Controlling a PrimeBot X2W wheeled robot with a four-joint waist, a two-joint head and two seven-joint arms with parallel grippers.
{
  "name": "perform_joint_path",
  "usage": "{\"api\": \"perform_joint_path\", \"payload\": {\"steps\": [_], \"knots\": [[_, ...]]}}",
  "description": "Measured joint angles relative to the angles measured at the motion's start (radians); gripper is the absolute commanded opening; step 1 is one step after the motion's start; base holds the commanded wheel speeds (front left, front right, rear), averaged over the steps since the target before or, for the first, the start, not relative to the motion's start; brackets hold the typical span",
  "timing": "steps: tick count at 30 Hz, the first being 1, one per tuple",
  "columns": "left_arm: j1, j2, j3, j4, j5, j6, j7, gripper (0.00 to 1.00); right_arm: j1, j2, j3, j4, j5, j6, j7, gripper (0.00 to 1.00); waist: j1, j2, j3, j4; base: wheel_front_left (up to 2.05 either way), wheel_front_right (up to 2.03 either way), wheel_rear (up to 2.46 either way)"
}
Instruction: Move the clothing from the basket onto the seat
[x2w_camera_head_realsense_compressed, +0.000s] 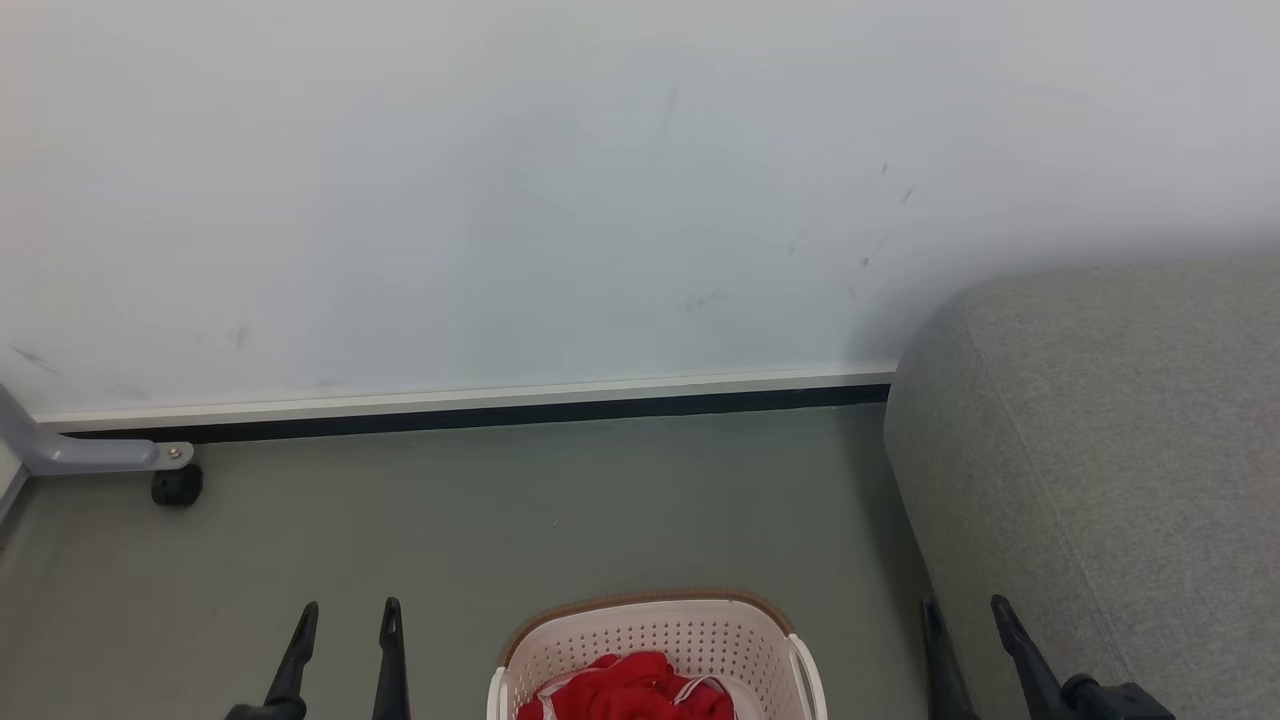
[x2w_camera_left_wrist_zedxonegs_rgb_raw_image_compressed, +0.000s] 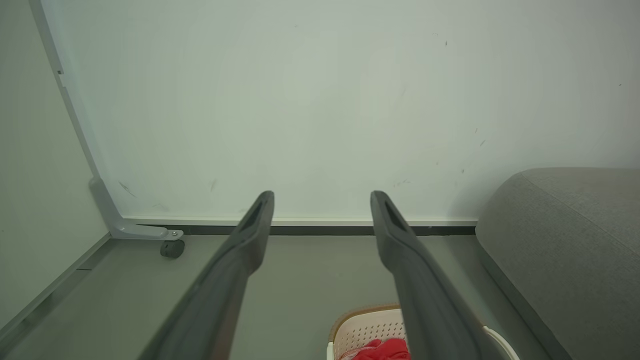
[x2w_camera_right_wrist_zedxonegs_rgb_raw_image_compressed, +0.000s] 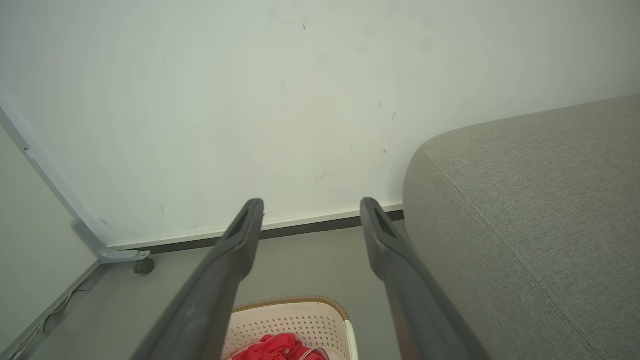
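The cream-white basket (x2w_camera_head_realsense_compressed: 700, 632) with its brown rim stands on the floor at the bottom centre of the head view, and red clothing (x2w_camera_head_realsense_compressed: 630, 690) with white trim lies bunched inside it. The grey sofa (x2w_camera_head_realsense_compressed: 1110, 460) rises to the basket's right. My left gripper (x2w_camera_head_realsense_compressed: 348, 612) is open at the lower left, left of the basket, with nothing between its fingers. My right gripper (x2w_camera_head_realsense_compressed: 968, 606) is open at the lower right, in front of the sofa's side. The left wrist view shows the basket (x2w_camera_left_wrist_zedxonegs_rgb_raw_image_compressed: 365, 327), the clothing (x2w_camera_left_wrist_zedxonegs_rgb_raw_image_compressed: 382, 349) and the sofa (x2w_camera_left_wrist_zedxonegs_rgb_raw_image_compressed: 565, 240); the right wrist view shows the basket (x2w_camera_right_wrist_zedxonegs_rgb_raw_image_compressed: 295, 317), clothing (x2w_camera_right_wrist_zedxonegs_rgb_raw_image_compressed: 270, 346) and sofa (x2w_camera_right_wrist_zedxonegs_rgb_raw_image_compressed: 525, 215).
A pale wall (x2w_camera_head_realsense_compressed: 600, 190) with a dark skirting strip runs behind the grey floor (x2w_camera_head_realsense_compressed: 520, 510). At the far left a grey metal leg with a black caster (x2w_camera_head_realsense_compressed: 177, 486) stands on the floor.
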Motion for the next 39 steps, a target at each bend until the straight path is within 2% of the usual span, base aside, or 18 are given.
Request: {"api": "perform_joint_path", "payload": {"steps": [28,39], "knots": [[0.0,-0.013,0.015,0.019,0.0,-0.023,0.0,1.0,0.0,0.0,-0.01,0.003,0.0,0.001,0.0,1.0,0.0,-0.0001,0.006,-0.002,0.0,0.0,0.0],[0.003,-0.013,0.014,0.006,0.02,-0.031,0.0,1.0,0.0,0.0,-0.015,-0.018,-0.007,0.002,0.0,1.0,0.0,0.0,0.048,-0.008,0.0,0.0,0.0]]}}
